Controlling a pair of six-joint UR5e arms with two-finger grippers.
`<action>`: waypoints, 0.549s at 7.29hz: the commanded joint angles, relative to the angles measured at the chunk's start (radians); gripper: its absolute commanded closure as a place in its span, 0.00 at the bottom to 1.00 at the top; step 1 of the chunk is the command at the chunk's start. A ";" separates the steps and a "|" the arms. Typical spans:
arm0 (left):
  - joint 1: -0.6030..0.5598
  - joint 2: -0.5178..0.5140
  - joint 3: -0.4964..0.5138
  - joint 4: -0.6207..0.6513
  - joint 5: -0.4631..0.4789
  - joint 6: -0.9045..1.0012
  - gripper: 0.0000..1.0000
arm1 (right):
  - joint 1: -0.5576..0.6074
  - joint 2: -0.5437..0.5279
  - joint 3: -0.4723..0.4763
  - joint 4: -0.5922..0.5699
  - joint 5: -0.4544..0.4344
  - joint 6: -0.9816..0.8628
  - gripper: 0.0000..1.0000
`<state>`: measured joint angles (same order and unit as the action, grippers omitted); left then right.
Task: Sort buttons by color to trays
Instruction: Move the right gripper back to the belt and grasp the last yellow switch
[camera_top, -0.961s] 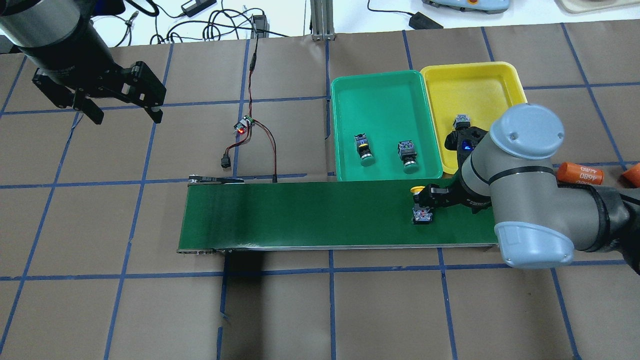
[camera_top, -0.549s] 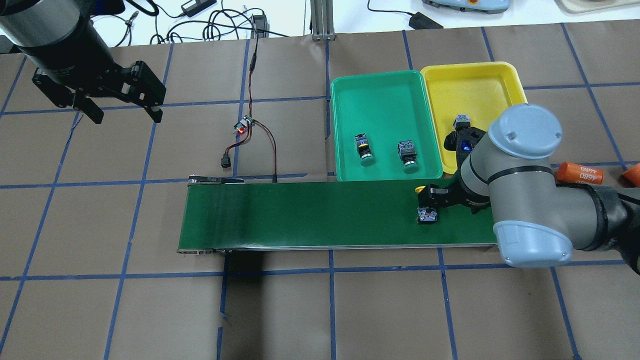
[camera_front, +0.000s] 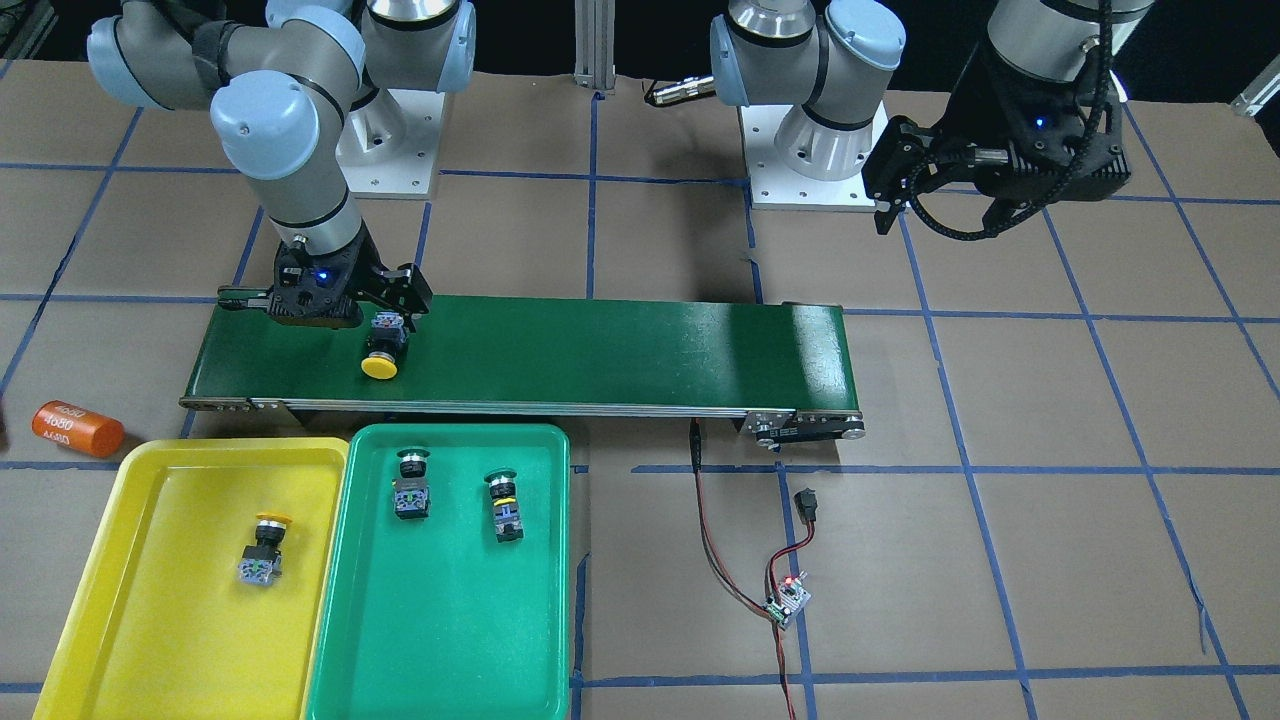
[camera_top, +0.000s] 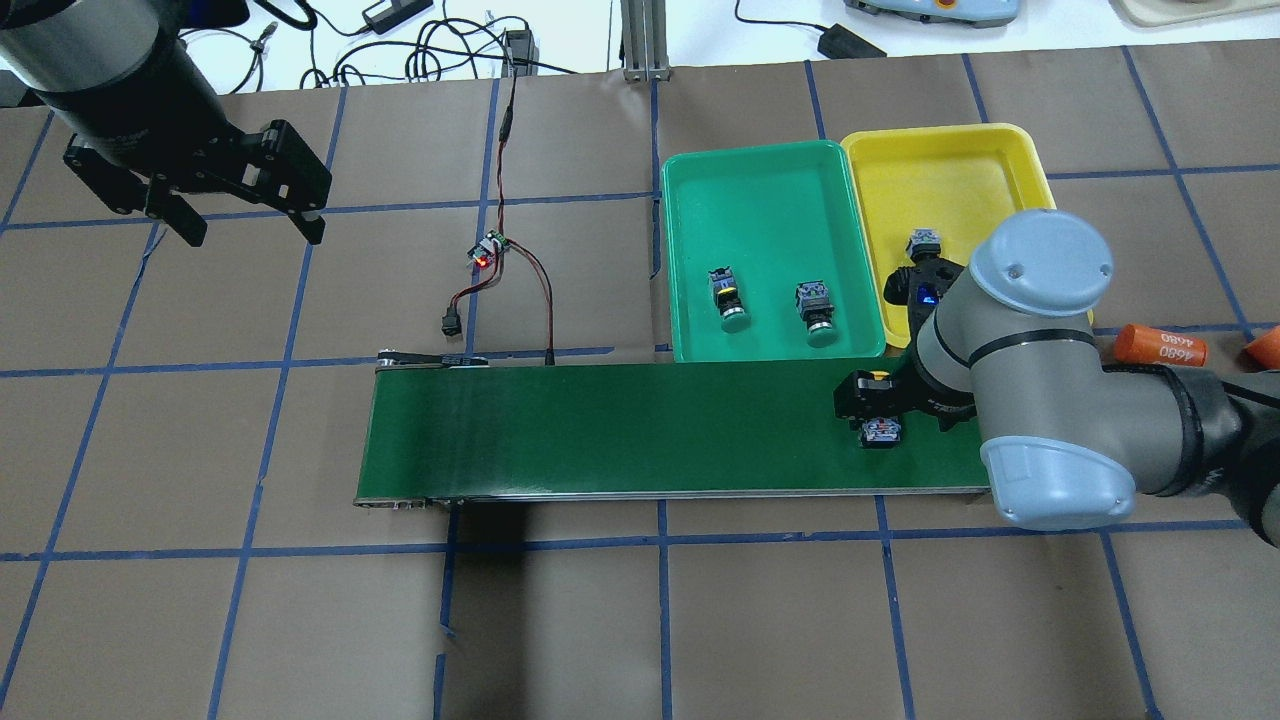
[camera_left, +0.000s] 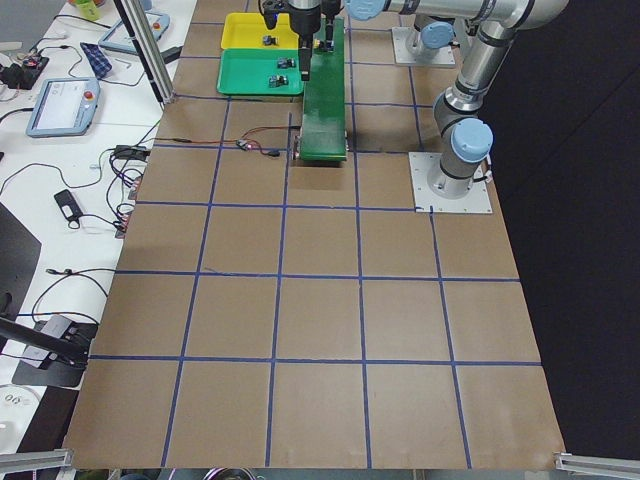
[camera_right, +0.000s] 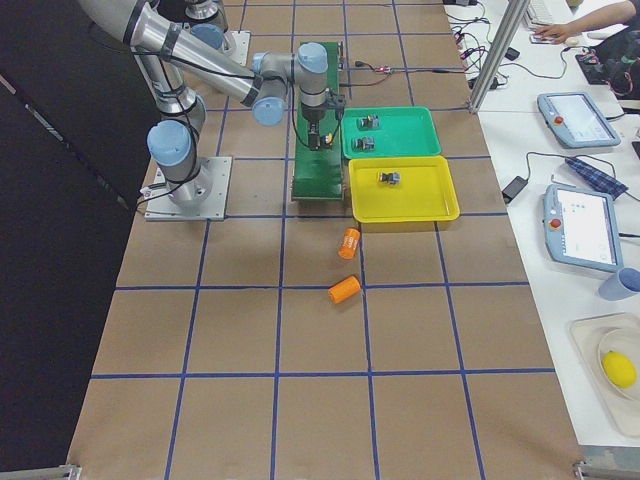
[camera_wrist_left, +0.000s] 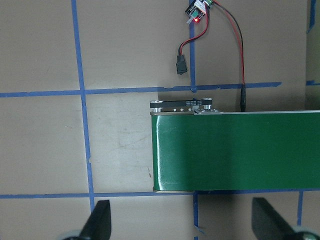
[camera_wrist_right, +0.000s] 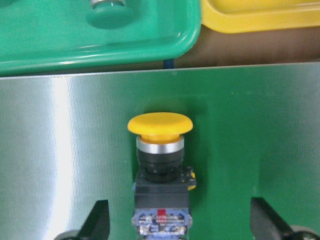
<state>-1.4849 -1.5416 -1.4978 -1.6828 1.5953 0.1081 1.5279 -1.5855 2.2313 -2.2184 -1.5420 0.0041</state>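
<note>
Yellow-capped push-button switch on a black-grey contact block (camera_wrist_right: 161, 165) lies on its side on the long dark-green conveyor belt (camera_top: 620, 430). It sits near the belt end closest to the trays, with its cap pointing toward them. It looks like the last piece unsorted. The shallow green plastic tray (camera_top: 760, 190) holds two green-capped switches (camera_front: 411, 485). The shallow yellow plastic tray (camera_top: 950, 180) beside it holds one yellow-capped switch (camera_front: 262, 548).

Right gripper (camera_wrist_right: 177, 222) hangs over the belt switch with its jaws spread wide. One finger (camera_wrist_right: 97, 220) stands on each side of the contact block, and neither touches it. How far the tips sit above the belt cannot be told.

Left gripper (camera_top: 250, 228) is well apart, beyond the belt's other end. Its fingers are parted and hold nothing.

Step in hand, as I judge it: the grasp.
- Come straight down so the pads meet the block's flat flanks, not the round collar or the domed cap, which would likely slip.
- The switch sits slightly left of centre between the fingers in the wrist view. Centre on it first, or the nearer finger will push it sideways on the smooth belt.
- Stop short of the belt surface.
- Close gently but fully. The block is rigid plastic and should take a firm pinch.
- Lift clear of the green tray's rim before carrying across to the yellow tray, and release into bare floor away from the switch already there.

Orange cylinder (camera_front: 77, 428) beside the yellow tray is not part of this job.
</note>
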 joint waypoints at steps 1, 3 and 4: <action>0.000 0.000 0.001 0.000 0.000 0.001 0.00 | 0.000 0.035 -0.002 -0.045 -0.009 -0.007 0.46; 0.000 -0.002 0.001 0.000 0.000 -0.001 0.00 | -0.002 0.035 -0.004 -0.044 -0.013 -0.010 1.00; 0.000 0.000 0.001 0.000 0.000 0.001 0.00 | -0.002 0.035 -0.013 -0.044 -0.016 -0.010 1.00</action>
<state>-1.4849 -1.5423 -1.4976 -1.6828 1.5953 0.1082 1.5265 -1.5514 2.2257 -2.2612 -1.5550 -0.0055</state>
